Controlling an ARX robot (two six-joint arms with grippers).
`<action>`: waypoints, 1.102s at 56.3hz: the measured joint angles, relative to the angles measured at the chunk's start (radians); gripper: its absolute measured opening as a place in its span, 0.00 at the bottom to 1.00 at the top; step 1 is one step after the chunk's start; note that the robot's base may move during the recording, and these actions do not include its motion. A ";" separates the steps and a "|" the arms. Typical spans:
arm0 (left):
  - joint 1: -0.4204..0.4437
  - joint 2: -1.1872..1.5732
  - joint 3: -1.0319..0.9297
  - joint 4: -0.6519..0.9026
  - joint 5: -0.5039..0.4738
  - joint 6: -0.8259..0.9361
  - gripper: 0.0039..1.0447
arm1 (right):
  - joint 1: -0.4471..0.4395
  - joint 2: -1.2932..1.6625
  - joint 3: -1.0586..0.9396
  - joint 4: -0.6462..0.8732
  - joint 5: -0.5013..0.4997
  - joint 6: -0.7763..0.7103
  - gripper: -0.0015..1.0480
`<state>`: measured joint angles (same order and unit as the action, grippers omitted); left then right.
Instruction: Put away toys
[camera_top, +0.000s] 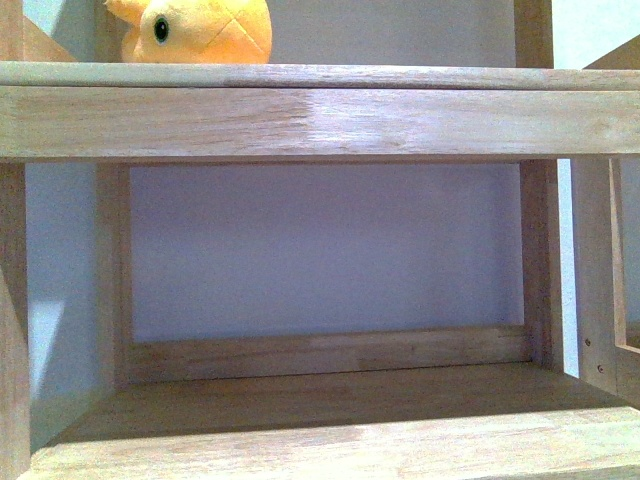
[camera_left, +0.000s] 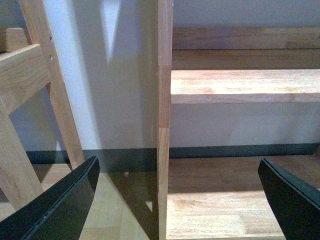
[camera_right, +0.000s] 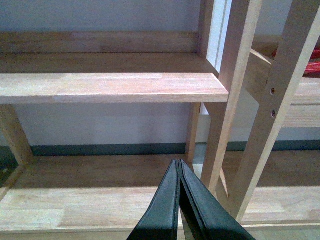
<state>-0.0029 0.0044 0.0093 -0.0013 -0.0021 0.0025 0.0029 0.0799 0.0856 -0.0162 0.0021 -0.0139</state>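
Left gripper (camera_left: 175, 200) spread wide and empty, right gripper (camera_right: 180, 200) pressed closed on nothing, both low before the shelf (camera_top: 320, 120). Plush toy (camera_top: 200, 30) sits on the shelf's top board, left end, above both grippers; left arm likely nearer.

Soft orange-yellow plush animal (camera_top: 200, 30), one black bead eye facing the front view, stitched seams crossing its rounded body. Sits on the upper shelf (camera_top: 320, 75) of the wooden rack, toward the left end, upper part cut off by the frame.
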 joint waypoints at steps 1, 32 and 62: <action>0.000 0.000 0.000 0.000 0.000 0.000 0.94 | 0.000 -0.002 -0.002 0.001 0.000 0.000 0.03; 0.000 0.000 0.000 0.000 0.000 0.000 0.94 | 0.000 -0.068 -0.072 0.012 -0.002 0.000 0.03; 0.000 0.000 0.000 0.000 0.000 0.000 0.94 | 0.000 -0.072 -0.072 0.013 -0.002 0.000 0.52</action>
<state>-0.0029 0.0044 0.0093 -0.0013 -0.0017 0.0025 0.0025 0.0074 0.0135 -0.0036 0.0002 -0.0139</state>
